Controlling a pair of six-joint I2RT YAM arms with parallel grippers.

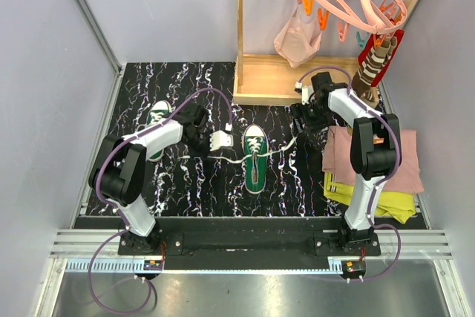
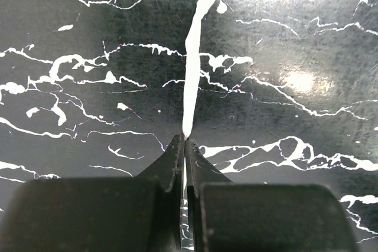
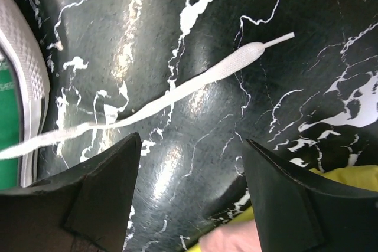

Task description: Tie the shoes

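1. The green canvas sneaker with a white toe cap and sole lies in the middle of the black marble-patterned table. Its white laces are untied and spread to both sides. The second matching sneaker sits well to its left, partly hidden under the left arm.
2. The left gripper is just left of the centre sneaker. Its fingers are clenched on the left white lace, which runs taut from the fingertips back toward the shoe.
3. The right gripper hovers to the right of the centre sneaker. Its fingers are spread wide and hold nothing. The right white lace lies flat on the table beneath them, its tip pointing away from the shoe.
4. Risks, as I judge them:
   - A harder pull by the left arm could drag the light sneaker sideways, shifting the right lace out from under the spread fingers.
   - The flat lace hugs the table, so a shallow descent may close on air.
   - A pinch near the tip may slip off.
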